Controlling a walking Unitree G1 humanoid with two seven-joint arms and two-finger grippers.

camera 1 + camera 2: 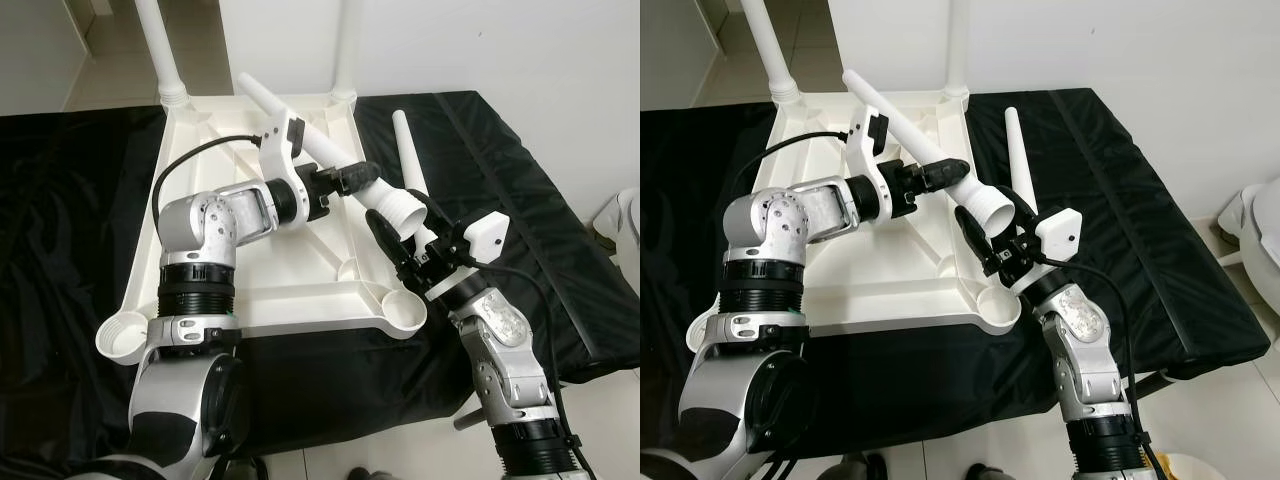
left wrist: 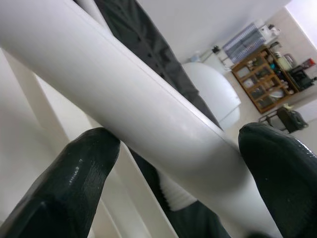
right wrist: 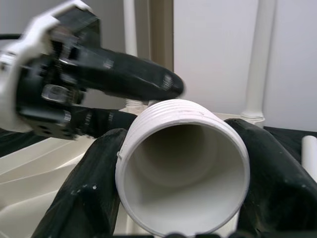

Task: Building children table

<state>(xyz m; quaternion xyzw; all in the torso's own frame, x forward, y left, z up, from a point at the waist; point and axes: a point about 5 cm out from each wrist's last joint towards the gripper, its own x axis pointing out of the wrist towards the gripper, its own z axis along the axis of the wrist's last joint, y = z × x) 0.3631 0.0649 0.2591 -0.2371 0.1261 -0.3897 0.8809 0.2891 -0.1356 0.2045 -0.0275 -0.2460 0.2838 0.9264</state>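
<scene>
The white tabletop point(image 1: 300, 315) lies upside down on a black cloth, with two white legs point(image 1: 158, 45) point(image 1: 345, 45) standing in its far corner sockets. A third white table leg point(image 1: 320, 148) is held slanted above the tabletop. My left gripper point(image 1: 350, 180) is open around its shaft, and the fingers point(image 2: 74, 173) do not grip the leg point(image 2: 124, 99). My right gripper point(image 1: 400, 240) is shut on its threaded open end point(image 3: 173, 111), above the near right socket point(image 1: 405, 310). A further loose leg point(image 1: 408, 160) lies on the cloth to the right.
The black cloth point(image 1: 80, 200) covers a low platform that ends just in front of me; light floor shows beyond its near edge. The near left socket point(image 1: 122, 335) overhangs the cloth. A white rounded fixture point(image 1: 1260, 220) stands at the far right.
</scene>
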